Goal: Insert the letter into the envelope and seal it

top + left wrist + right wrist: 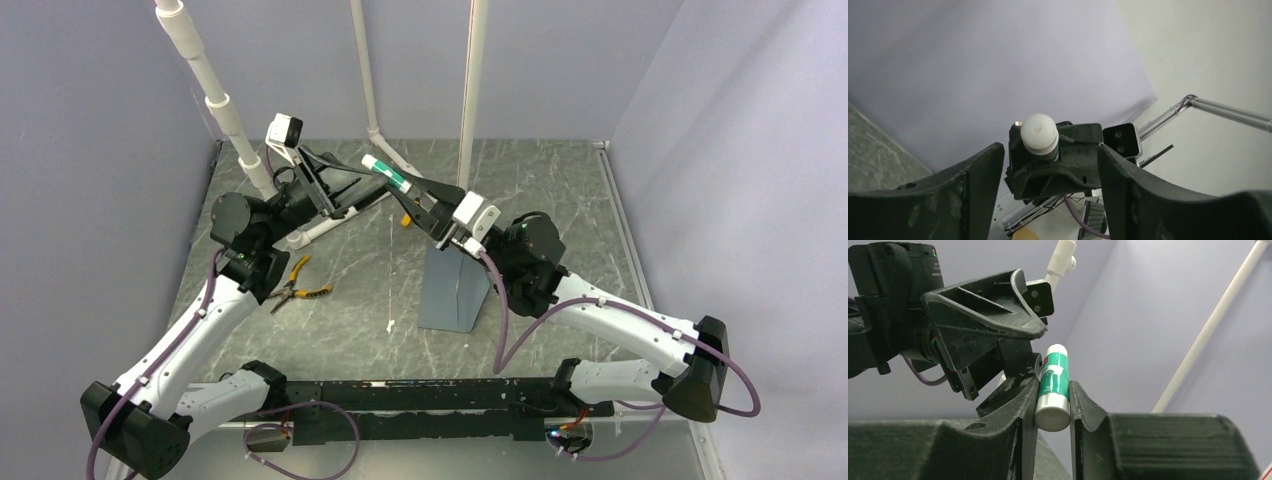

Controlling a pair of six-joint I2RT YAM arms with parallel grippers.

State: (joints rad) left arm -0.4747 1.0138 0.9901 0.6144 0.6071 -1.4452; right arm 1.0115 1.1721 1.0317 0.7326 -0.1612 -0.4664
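My right gripper is shut on a green and white glue stick, held up above the table with its white end towards the right wrist camera. My left gripper is open, its fingers to either side of the stick's other end and apart from it. From above, the glue stick points from the right gripper towards the left gripper. The blue-grey envelope rests on the table below the right wrist. The letter is out of view.
Pliers with orange and yellow handles lie on the table near the left arm. White pipes rise at the back left and back middle. A small white scrap lies left of the envelope. Walls close in both sides.
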